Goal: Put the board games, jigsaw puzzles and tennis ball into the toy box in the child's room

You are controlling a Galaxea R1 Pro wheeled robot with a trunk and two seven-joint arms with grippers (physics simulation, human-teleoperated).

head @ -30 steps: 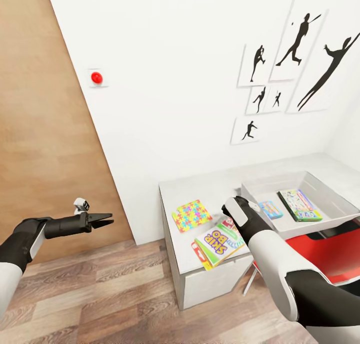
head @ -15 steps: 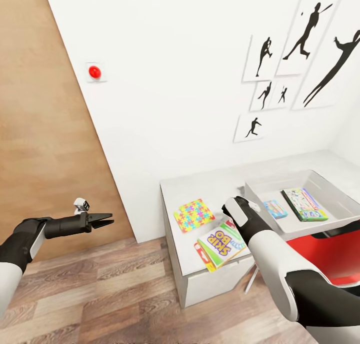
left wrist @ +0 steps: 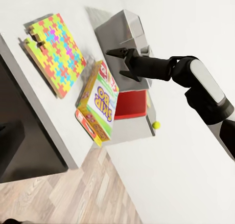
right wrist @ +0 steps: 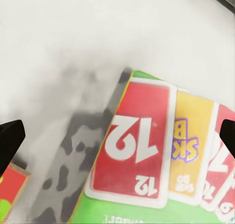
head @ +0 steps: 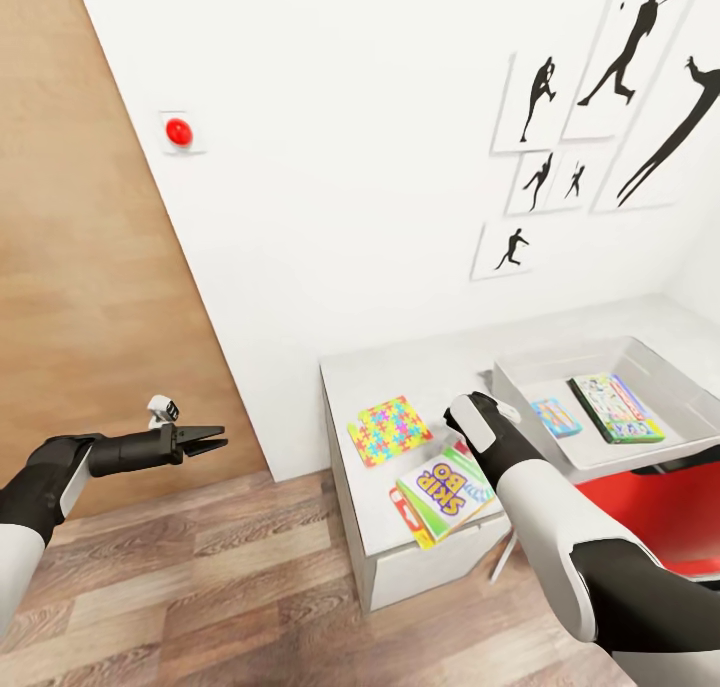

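Two board games [head: 612, 407] already lie flat inside the toy box [head: 668, 369], which sits on the counter [head: 400, 372] beside a third, yellow-green game [head: 447, 492] that overhangs the counter's front edge. That game lies directly under the right gripper [left wrist: 119, 53]; a jigsaw puzzle [head: 389, 431] lies on the counter just past it, away from the toy box. Right arm reaches forward over the counter, wrist bent down. Right gripper open wide, holding nothing, above the game's cover and apart from it. Left arm is held level, well off the counter's end, over the wood floor [head: 230, 587]. Left gripper [head: 212, 438] open wide, tips far apart, empty.
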